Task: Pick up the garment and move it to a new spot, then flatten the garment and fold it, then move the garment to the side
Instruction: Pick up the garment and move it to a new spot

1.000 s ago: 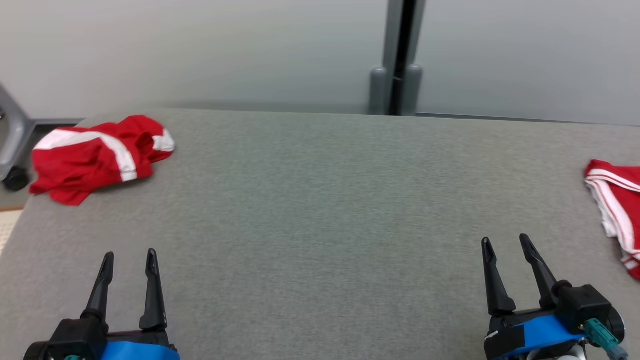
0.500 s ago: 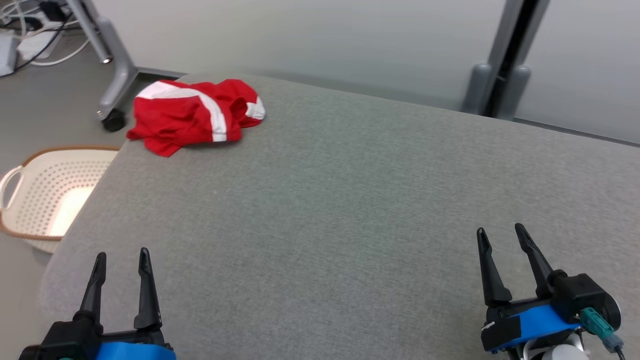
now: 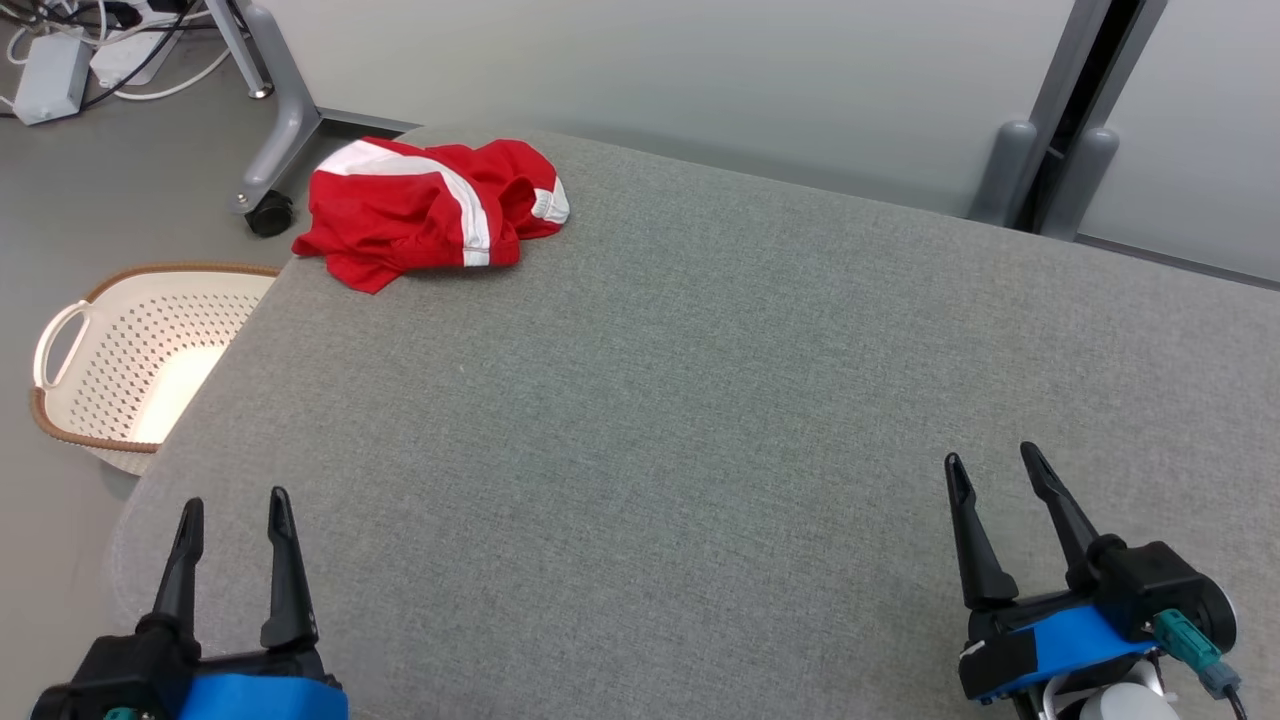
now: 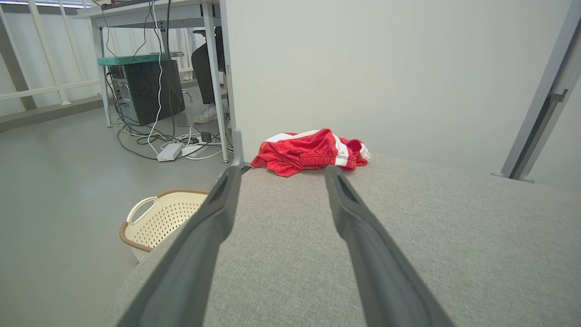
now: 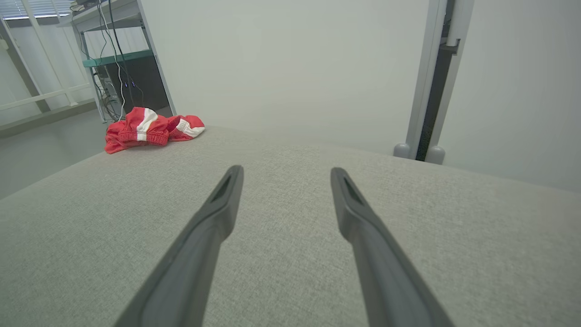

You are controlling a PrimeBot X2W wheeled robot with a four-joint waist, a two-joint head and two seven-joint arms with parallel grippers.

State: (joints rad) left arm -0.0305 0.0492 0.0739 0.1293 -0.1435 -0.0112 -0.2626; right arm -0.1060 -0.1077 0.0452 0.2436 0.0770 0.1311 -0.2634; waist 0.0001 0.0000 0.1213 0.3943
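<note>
A crumpled red garment (image 3: 420, 210) with white stripes lies at the far left corner of the grey padded table (image 3: 700, 400). The left wrist view has the garment (image 4: 311, 152) straight ahead beyond the fingers, and in the right wrist view the garment (image 5: 147, 129) sits far off to the left. My left gripper (image 3: 233, 502) hovers open over the near left edge, nothing between its fingers. Over the near right side, my right gripper (image 3: 992, 460) is open and empty too. Both are well short of the garment.
A cream perforated basket (image 3: 130, 365) stands on the floor left of the table. A wheeled desk leg (image 3: 270, 150), cables and a power strip (image 3: 45, 75) lie behind it. A grey post (image 3: 1060, 130) rises at the back right against the wall.
The camera has swung left: the garment now sits nearer the picture's centre, and the basket and floor have come into view. A second red garment at the right edge has dropped out of the picture.
</note>
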